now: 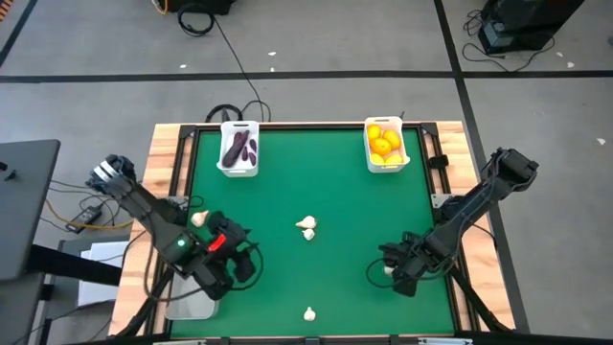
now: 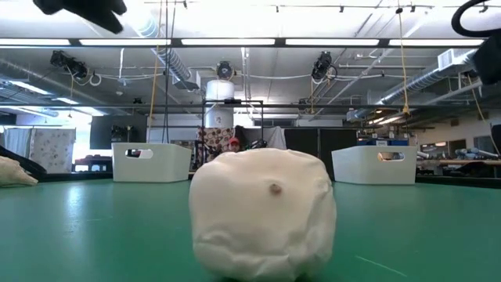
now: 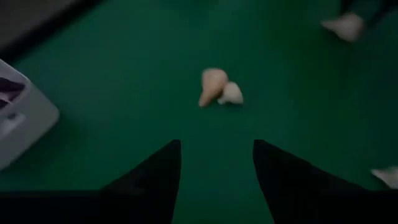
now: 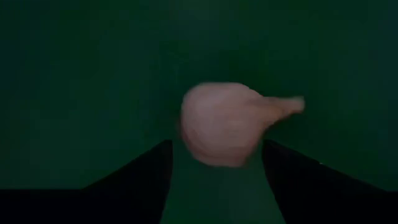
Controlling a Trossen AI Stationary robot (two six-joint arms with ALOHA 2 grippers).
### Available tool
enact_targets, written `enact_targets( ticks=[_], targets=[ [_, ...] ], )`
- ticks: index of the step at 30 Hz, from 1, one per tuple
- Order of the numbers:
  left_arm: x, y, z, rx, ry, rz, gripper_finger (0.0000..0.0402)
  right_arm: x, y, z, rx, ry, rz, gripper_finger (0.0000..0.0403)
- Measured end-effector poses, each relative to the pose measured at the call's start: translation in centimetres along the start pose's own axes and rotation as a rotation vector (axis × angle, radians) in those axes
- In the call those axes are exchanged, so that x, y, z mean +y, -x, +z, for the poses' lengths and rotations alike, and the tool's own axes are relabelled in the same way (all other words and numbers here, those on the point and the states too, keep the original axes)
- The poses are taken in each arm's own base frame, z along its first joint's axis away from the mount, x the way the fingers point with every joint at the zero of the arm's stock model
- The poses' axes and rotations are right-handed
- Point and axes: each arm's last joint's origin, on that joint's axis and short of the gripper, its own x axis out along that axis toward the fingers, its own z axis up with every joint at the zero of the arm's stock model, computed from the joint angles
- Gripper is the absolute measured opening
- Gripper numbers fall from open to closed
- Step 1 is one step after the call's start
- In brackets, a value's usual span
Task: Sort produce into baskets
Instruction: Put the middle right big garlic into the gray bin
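Though blurred, papery teardrop garlic bulb between spread right fingers; left fingers spread.

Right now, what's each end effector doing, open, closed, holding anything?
Left end effector: open, empty, over the mat.
Right end effector: open around a garlic bulb; whether it's gripped cannot be told.

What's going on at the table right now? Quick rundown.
Left gripper open, empty, over the mat. Right gripper open around a garlic bulb. More garlic loose mid-table. Nothing blocking.
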Motion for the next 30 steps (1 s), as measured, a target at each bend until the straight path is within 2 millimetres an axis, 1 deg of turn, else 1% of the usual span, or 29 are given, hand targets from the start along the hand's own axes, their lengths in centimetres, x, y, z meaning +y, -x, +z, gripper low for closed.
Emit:
enact_targets(
  ticks=[2,6,10,14,19,24,26,30],
  targets=[
    [-0.3,-0.6,-0.1,-0.031,-0.009,0.034,0.0206,0.1,-0.3,0.1,-0.022,0.008,0.028,0.0247],
    [-1.0,-2.3,-0.7,-0.068,-0.042,0.104,0.0206,-0.3,-0.6,0.1,-0.092,0.014,-0.02,0.0226],
    [-1.8,-4.4,-1.4,-0.059,-0.056,0.159,0.0206,-0.6,-0.8,0.3,-0.191,0.013,-0.058,0.0199],
    [-2.7,-6.5,-1.9,-0.061,-0.057,0.19,0.0206,-0.5,-1.1,0.9,-0.284,0.037,-0.048,0.0163],
    [-4.6,-9.0,-2.3,-0.079,-0.144,0.151,0.0206,0.0,-0.9,2.2,-0.441,0.098,-0.02,0.0099],
    [-6.9,-11.1,-2.0,-0.095,-0.222,0.011,0.0206,0.6,-0.4,3.8,-0.586,0.155,0.005,0.0015],
    [-7.8,-11.6,-1.8,-0.12,-0.222,-0.043,0.0206,0.8,-0.1,4.4,-0.643,0.174,0.017,0.001],
    [-8.7,-11.7,-1.3,-0.162,-0.227,-0.111,0.0206,1.0,0.3,5.3,-0.701,0.17,0.062,0.0028]
  ],
)
